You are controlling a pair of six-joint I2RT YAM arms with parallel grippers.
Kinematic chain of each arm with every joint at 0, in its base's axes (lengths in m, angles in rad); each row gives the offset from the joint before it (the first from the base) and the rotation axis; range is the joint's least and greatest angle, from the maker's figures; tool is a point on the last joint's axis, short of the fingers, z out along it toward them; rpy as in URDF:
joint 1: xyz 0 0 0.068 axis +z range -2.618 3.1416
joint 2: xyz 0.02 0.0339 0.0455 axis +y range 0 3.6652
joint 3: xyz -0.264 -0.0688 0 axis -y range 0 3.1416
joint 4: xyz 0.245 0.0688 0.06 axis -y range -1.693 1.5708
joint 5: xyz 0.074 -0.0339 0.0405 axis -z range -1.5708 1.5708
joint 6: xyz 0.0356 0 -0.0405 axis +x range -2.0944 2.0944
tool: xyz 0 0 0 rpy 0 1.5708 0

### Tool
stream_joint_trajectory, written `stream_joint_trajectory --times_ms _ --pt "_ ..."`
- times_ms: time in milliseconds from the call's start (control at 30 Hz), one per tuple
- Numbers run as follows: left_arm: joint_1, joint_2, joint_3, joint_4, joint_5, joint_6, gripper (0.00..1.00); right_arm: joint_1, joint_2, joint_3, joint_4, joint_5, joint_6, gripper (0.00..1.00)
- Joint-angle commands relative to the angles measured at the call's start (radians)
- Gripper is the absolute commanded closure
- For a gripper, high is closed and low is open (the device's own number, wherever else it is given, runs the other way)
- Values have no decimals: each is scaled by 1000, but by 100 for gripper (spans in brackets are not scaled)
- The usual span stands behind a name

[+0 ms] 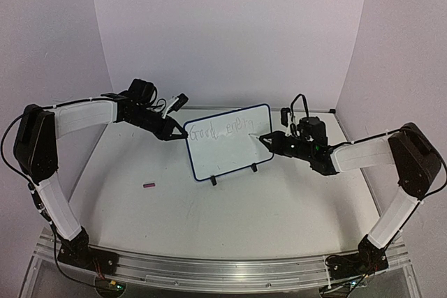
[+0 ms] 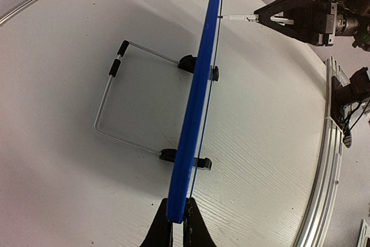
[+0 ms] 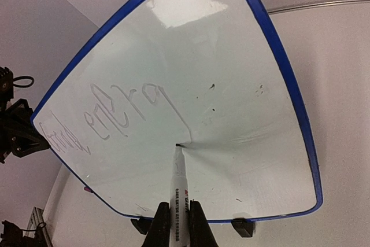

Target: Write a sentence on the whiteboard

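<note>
Blue-framed whiteboard standing upright on two black feet.
Its white face is carrying the sentence, thin faint handwriting reading roughly "Good energy", running across the upper half.

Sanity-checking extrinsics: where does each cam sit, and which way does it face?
Top external: above and behind the bases, looking down at the whiteboard; both arms whole, left gripper on its edge, right gripper at its face.
Left wrist: looks along the whiteboard edge-on toward the right gripper; own fingers pinch its frame.
Right wrist: faces the written side; own fingers hold the marker, tip on the board.
Shared: all see the whiteboard; top and left wrist see the right gripper.
</note>
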Motion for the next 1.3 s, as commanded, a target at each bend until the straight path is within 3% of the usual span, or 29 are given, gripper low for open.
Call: stream_joint_trajectory --times_ms 0,267,1267 --pt "-23 62 -9 -83 -103 53 100 -5 -47 11 77 -27 25 100" --pt "-24 61 -8 -83 -101 53 100 -8 -157 8 74 41 -6 100" --pt "-26 66 -7 -84 -100 54 100 -44 -25 72 63 46 0 100"
